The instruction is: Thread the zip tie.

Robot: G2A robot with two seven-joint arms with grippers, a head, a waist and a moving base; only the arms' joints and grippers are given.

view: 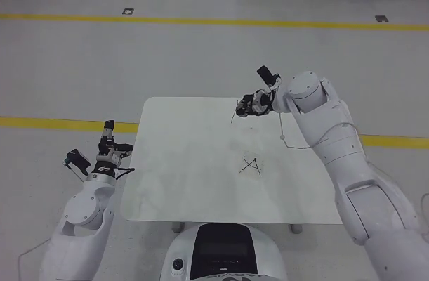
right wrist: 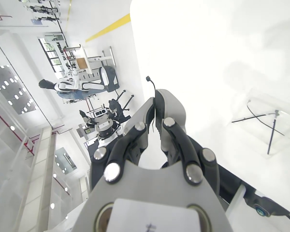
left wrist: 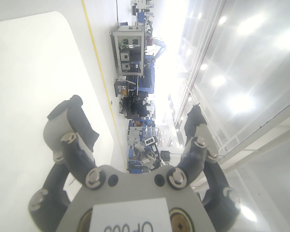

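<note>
**One zip tie gripped, three loose on the counter**

Top view: two arms work at one white counter (view: 186,133). The right end effector (view: 248,105) is over the far right part of the counter. It is clenched on one zip tie (view: 235,112), a thin black strand showing at its left side. A small crossed heap of loose zip ties (view: 251,166) lies nearer, right of the counter's middle and well apart from the held one. The left end effector (view: 107,145) is just off the counter's left edge, grasping nothing.

Left wrist view: the left end effector (left wrist: 135,105) is released, its two fingers spread wide, one of them in front of the counter (left wrist: 26,61).

Right wrist view: the right end effector (right wrist: 155,97) pinches the strap. The zip tie (right wrist: 148,78) pokes its square head past the fingertips. The loose zip ties (right wrist: 271,131) count as three crossing strands.
</note>
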